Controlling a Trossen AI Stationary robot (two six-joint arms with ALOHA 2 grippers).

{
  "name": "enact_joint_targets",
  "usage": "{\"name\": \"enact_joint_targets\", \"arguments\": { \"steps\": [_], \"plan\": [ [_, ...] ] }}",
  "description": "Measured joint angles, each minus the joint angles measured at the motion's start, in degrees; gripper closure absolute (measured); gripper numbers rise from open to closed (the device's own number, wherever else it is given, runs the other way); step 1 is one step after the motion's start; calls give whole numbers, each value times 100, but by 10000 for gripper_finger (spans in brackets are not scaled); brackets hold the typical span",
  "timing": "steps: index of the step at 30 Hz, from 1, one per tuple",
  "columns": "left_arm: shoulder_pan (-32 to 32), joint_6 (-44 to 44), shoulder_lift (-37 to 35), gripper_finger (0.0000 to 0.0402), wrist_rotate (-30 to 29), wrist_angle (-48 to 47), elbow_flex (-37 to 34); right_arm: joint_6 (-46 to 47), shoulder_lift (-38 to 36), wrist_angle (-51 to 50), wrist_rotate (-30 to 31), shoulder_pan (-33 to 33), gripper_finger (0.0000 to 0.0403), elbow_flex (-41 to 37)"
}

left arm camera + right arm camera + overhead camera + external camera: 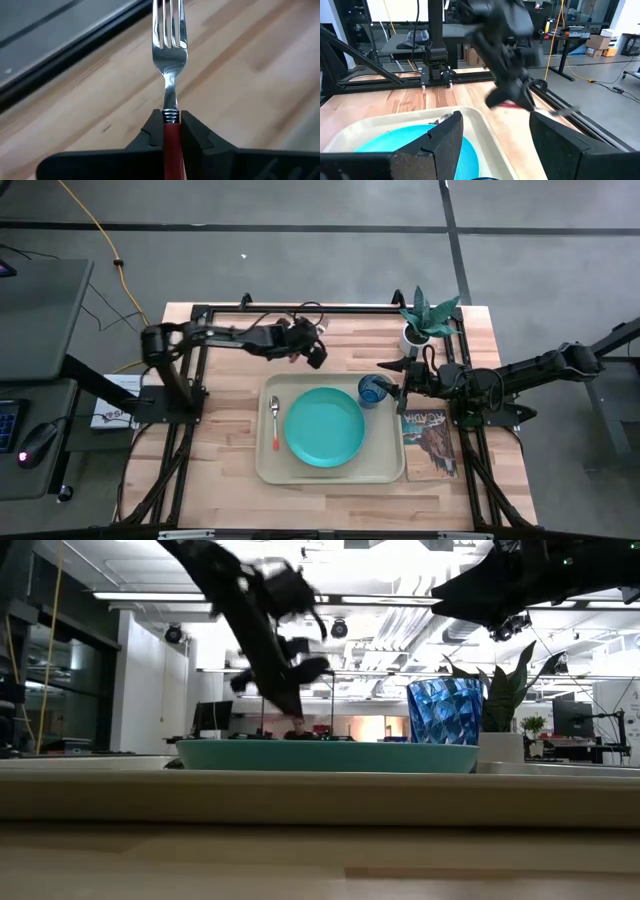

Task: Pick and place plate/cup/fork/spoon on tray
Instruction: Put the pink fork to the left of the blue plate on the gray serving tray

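The beige tray point(392, 470) lies mid-table. On it are the turquoise plate point(324, 427), the orange-handled spoon point(275, 420) left of the plate, and the dark-blue cup point(371, 390), upright at the far right corner. My left gripper point(316, 352) is just beyond the tray's far edge, shut on the fork point(170, 60). My right gripper point(398, 385) is open, right of the cup and above it in the low view point(505, 615), touching nothing. My left gripper pinches the fork's red-pink handle point(172, 134) between its two fingers, at the end next to the metal neck. The fork lies along the fingers, and its silver tines point(169, 25) stick out past the fingertips. It is lifted clear of the wooden table.
A white pot with a green plant point(425, 320) stands at the far right. A book point(430, 443) lies right of the tray. Black frame rails point(300, 310) run along the table's far edge and sides. There is bare wood left of the tray.
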Motion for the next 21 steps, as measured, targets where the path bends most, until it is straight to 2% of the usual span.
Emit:
{"name": "enact_joint_targets", "arguments": {
  "steps": [3,7,12,16,21],
  "plan": [
    [-352,-125,-580,397,-163,-293,-222,-4,0,-2,0,1,182,0],
    [-1096,-580,-1433,399,-590,-197,-891,-5,0,-4,-17,-1,182,0],
    [-2385,-1885,-2142,400,-1376,141,-2023,5,0,-2,-17,-1,182,0],
    [-3471,-3275,-2222,401,-2113,747,-2841,-2,0,-1,-15,-1,182,0],
    [-4506,-4314,-1814,401,-3577,1960,-3408,4,0,13,13,0,182,0]
  ]
}}
